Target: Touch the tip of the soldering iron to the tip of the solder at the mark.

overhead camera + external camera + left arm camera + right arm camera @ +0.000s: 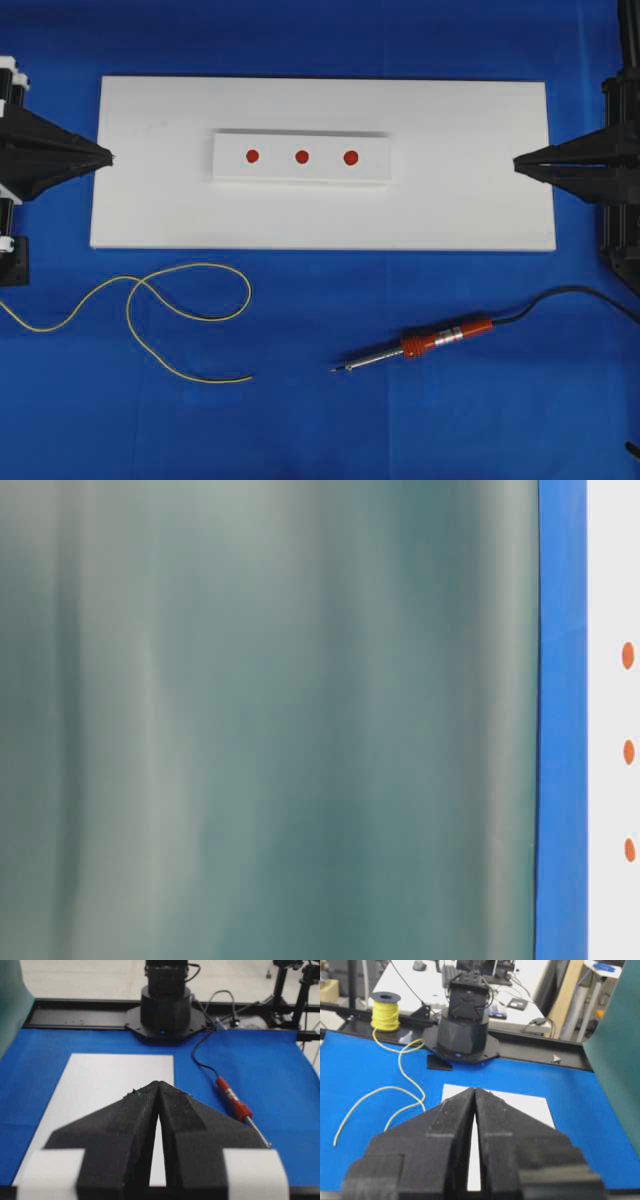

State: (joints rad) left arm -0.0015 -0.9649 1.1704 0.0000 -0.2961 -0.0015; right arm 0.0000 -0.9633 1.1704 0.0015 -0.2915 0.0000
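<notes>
The soldering iron (440,342) lies on the blue cloth at the front right, its red-orange handle to the right and its fine tip pointing left; it also shows in the left wrist view (235,1100). The yellow solder (170,300) curls in loops at the front left and appears in the right wrist view (395,1090). Three red marks (301,156) sit in a row on a raised white block. My left gripper (108,158) is shut and empty at the board's left edge. My right gripper (518,163) is shut and empty at the right edge.
A white board (480,210) carries the raised white block (230,170). The iron's black cord (580,295) runs off to the right. A yellow solder spool (385,1010) stands beyond the blue cloth. A blurred green sheet (270,720) fills most of the table-level view.
</notes>
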